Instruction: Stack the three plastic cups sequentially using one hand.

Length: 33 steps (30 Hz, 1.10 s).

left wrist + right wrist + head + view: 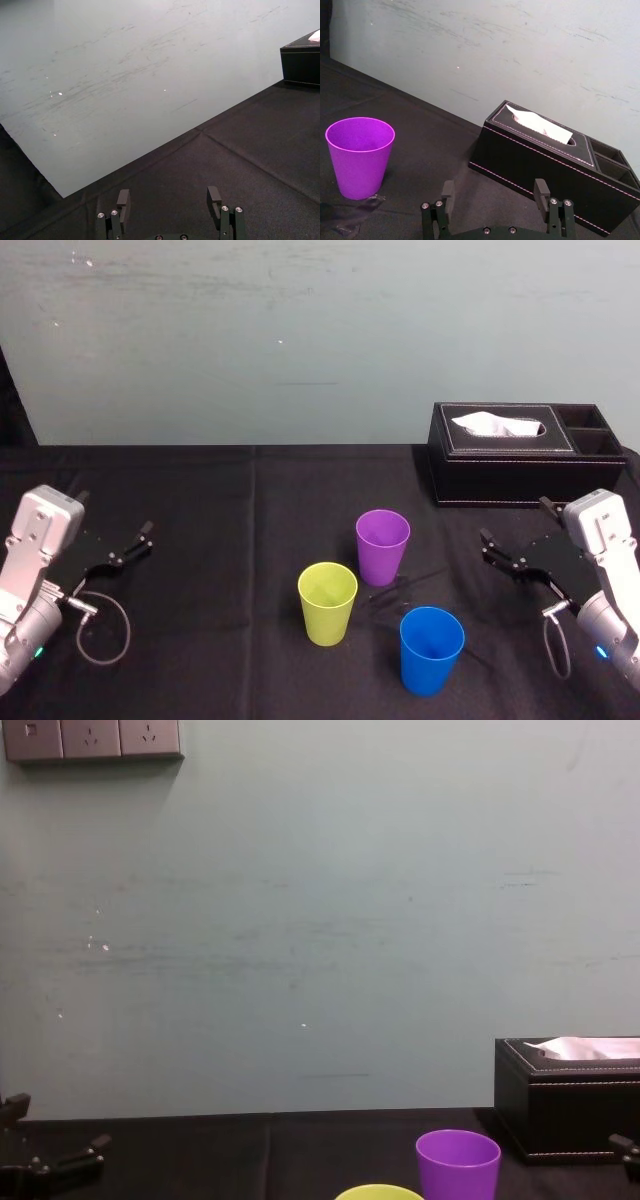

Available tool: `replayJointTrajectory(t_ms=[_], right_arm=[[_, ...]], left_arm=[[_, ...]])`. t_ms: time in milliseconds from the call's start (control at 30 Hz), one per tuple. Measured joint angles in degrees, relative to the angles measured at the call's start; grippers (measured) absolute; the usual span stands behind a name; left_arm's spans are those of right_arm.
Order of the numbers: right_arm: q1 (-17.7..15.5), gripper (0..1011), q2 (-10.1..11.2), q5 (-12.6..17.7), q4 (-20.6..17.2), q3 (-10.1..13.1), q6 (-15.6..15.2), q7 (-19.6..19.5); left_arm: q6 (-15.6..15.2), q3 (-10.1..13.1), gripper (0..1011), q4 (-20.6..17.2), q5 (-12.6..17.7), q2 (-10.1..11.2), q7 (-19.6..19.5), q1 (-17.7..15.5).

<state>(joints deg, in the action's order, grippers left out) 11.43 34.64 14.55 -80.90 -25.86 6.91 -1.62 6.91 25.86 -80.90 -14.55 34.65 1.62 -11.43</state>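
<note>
While all three plastic cups stand upright and apart on the black tablecloth (220,640), none is nested in another. The black tissue box (510,465), a white tissue (495,425) poking from its slot, sits at the back of the table on the robot's right. The purple cup (383,545) stands nearest the box, to its left and closer to the robot. The yellow-green cup (327,602) is farther left of the box, just beside the purple one without touching it. The blue cup (432,649) is farthest from the box toward the robot, roughly in line with the box's left end.

The right gripper (494,185) hangs near the box's front, on the robot's side of its right end. Its fingers are spread wide and hold nothing; they point toward the tissue box, the purple cup off to their left. The left gripper (168,192) waits well away from the box at the table's opposite side, fingers likewise spread and empty.
</note>
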Motion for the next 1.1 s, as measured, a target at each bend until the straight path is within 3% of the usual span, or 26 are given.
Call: replayJointTrajectory(t_ms=[1100], right_arm=[[0.0, 1004, 0.0, 0.0, 0.0, 0.0, 0.0, 0.0]], left_arm=[[0.0, 0.0, 1000, 0.0, 0.0, 0.0, 0.0, 0.0]])
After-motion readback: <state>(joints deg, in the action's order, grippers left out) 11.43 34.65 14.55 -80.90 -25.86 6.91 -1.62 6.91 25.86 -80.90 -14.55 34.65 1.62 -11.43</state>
